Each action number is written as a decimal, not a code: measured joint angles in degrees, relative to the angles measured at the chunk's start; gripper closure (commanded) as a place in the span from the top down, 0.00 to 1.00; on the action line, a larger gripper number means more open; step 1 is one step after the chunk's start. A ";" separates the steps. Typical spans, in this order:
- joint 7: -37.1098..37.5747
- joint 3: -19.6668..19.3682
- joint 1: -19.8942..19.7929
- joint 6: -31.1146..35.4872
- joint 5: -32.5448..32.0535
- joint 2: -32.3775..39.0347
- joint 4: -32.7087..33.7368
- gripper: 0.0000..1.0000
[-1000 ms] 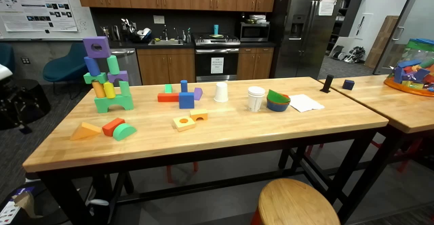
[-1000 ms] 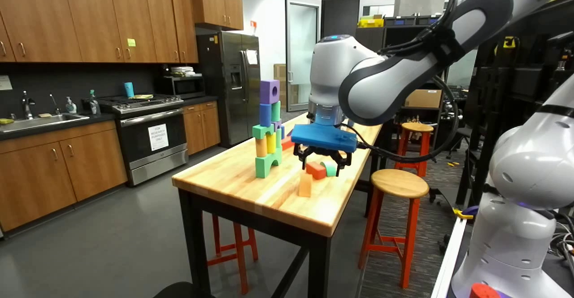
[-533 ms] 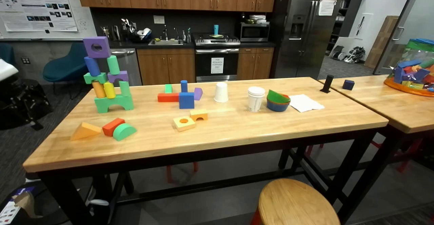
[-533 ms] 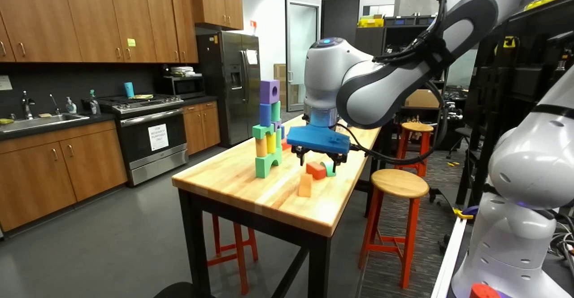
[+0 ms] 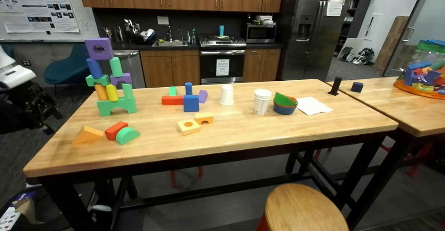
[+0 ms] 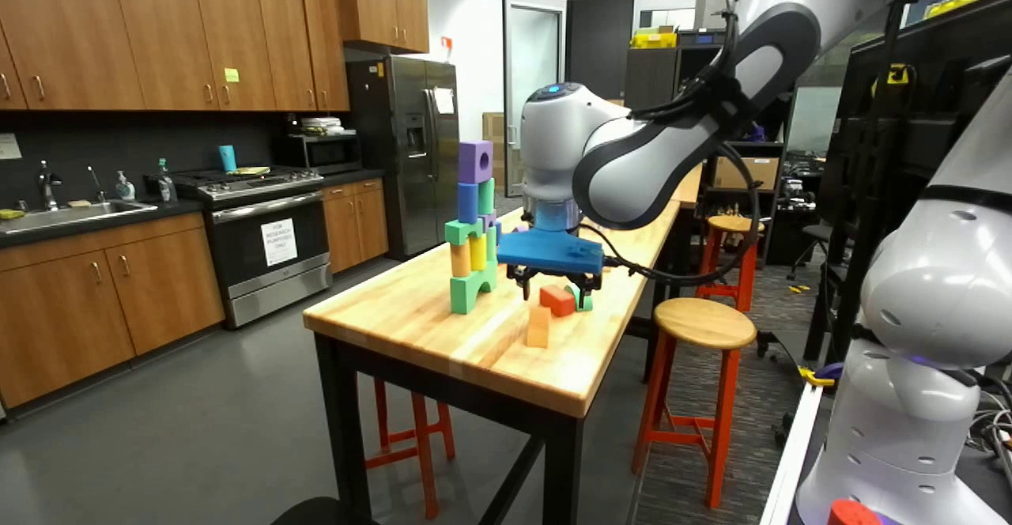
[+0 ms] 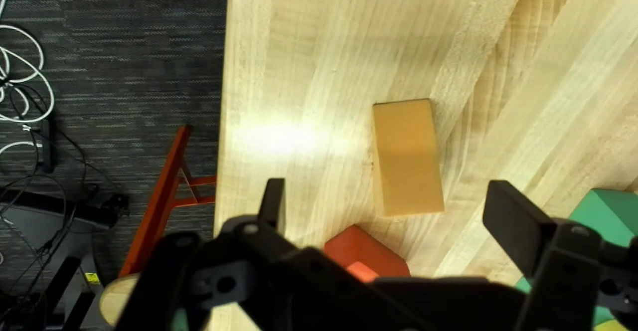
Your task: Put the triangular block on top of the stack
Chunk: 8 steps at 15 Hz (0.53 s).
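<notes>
The hand [image 7: 389, 196] hangs spread and empty over the worktop [image 7: 319, 47], where the orange triangular block [image 7: 411, 161] lies mostly beyond the fingertips [image 7: 506, 206] toward the wrist view's top, long axis roughly square to the line joining them.

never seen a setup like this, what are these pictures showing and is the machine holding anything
The machine is a white robot arm with a blue gripper with two black fingers. Two pictures come from cameras outside the robot; the wrist view is from a camera on the wrist, looking down past the gripper's fingers.

On the wooden table stands a tower of colourful blocks. Nearer the camera in an exterior view lie an orange triangular block, a red block and a green half-round block; farther right are white cups and nested bowls.

Nothing is held: the fingers stand apart and the triangular block lies on the table.
</notes>
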 measured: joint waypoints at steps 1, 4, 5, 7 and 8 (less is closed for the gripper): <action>0.00 0.00 0.04 -0.14 -0.07 0.42 0.47 1.00; 0.01 -0.02 0.12 -0.24 -0.09 0.74 0.80 1.00; 0.01 -0.04 0.15 -0.25 -0.09 0.74 0.80 1.00; 0.01 -0.04 0.19 -0.26 -0.09 0.74 0.80 1.00; 0.01 -0.04 0.19 -0.26 -0.09 0.74 0.80 1.00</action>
